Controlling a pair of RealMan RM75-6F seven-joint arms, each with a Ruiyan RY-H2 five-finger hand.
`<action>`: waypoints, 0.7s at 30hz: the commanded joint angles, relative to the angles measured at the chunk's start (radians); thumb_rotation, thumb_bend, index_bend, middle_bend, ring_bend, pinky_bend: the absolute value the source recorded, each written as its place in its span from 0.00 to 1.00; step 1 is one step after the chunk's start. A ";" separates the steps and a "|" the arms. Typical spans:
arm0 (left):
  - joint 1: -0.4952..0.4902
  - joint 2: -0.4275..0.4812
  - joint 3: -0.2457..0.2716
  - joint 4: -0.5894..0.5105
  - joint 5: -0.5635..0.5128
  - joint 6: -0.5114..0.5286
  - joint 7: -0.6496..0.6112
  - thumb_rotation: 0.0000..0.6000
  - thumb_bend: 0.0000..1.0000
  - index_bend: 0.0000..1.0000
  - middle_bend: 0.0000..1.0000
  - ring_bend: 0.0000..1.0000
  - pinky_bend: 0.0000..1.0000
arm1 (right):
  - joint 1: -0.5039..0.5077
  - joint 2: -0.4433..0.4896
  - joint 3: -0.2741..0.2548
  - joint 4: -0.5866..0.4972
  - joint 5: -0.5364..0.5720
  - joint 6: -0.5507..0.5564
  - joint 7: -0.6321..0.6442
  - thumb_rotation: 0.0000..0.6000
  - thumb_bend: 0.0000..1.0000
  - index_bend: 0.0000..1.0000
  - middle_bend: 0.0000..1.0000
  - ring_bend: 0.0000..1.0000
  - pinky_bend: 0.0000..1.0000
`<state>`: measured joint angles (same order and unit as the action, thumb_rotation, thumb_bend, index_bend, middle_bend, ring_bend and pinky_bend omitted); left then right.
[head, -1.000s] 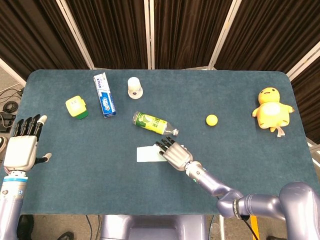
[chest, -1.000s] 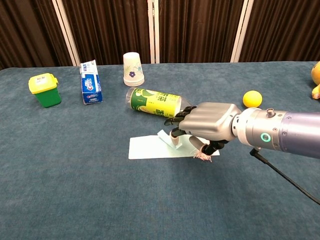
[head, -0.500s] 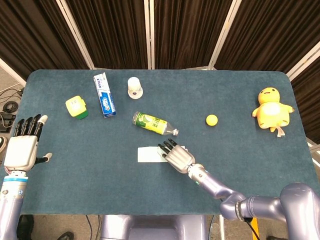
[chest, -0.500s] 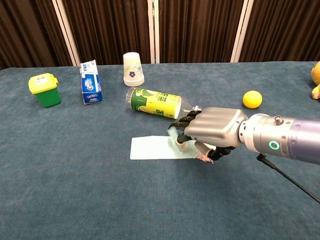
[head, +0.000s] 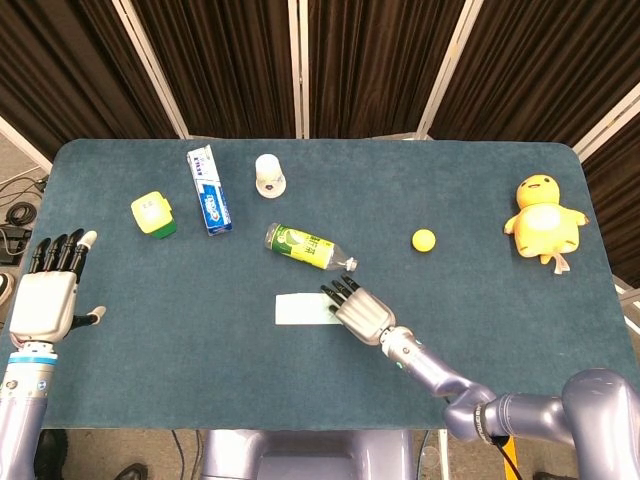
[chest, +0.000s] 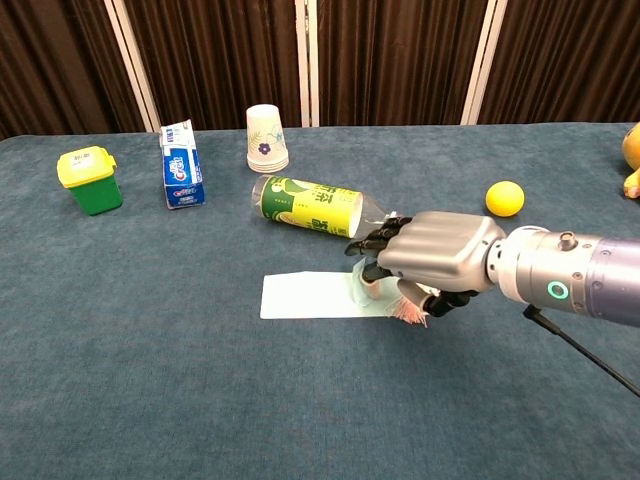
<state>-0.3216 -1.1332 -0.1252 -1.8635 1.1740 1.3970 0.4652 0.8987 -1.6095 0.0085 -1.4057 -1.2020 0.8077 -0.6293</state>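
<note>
A pale green paper sheet (head: 300, 309) (chest: 305, 296) lies flat on the blue table (head: 200, 330). My right hand (head: 360, 312) (chest: 435, 260) covers its right end, fingers curled down onto it with the thumb beneath, pinching that end; a small fold rises at the fingertips. Just behind the hand lies a green-labelled bottle (head: 305, 246) (chest: 310, 205) on its side, cap toward the hand. Over the table's left edge, my left hand (head: 45, 295) is held up, fingers apart and holding nothing; the chest view does not show it.
At the back left stand a yellow-lidded green bin (head: 153, 214) (chest: 90, 180), a toothpaste box (head: 209, 189) (chest: 181, 164) and an upturned paper cup (head: 268, 173) (chest: 266, 138). A yellow ball (head: 424, 239) (chest: 505, 198) and a plush duck (head: 543, 218) sit to the right.
My right hand has slid slightly right and nearer to me, drawing the sheet a little with it. The raised flap at its fingers still stands up. The left hand has not moved.
</note>
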 joint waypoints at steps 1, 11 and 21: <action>0.000 0.000 -0.001 0.000 0.000 -0.001 0.000 1.00 0.00 0.00 0.00 0.00 0.00 | -0.001 0.001 0.001 -0.001 0.008 0.000 -0.010 1.00 0.81 0.35 0.00 0.00 0.00; 0.002 0.001 -0.002 -0.003 0.004 -0.003 -0.001 1.00 0.00 0.00 0.00 0.00 0.00 | 0.003 0.000 -0.003 -0.039 0.004 0.000 -0.045 1.00 0.81 0.36 0.00 0.00 0.00; 0.005 0.006 -0.005 -0.005 0.007 -0.004 -0.007 1.00 0.00 0.00 0.00 0.00 0.00 | 0.007 -0.010 -0.001 -0.051 0.016 0.004 -0.077 1.00 0.81 0.36 0.00 0.00 0.00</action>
<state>-0.3168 -1.1276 -0.1302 -1.8686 1.1807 1.3929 0.4579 0.9051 -1.6192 0.0077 -1.4560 -1.1869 0.8111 -0.7052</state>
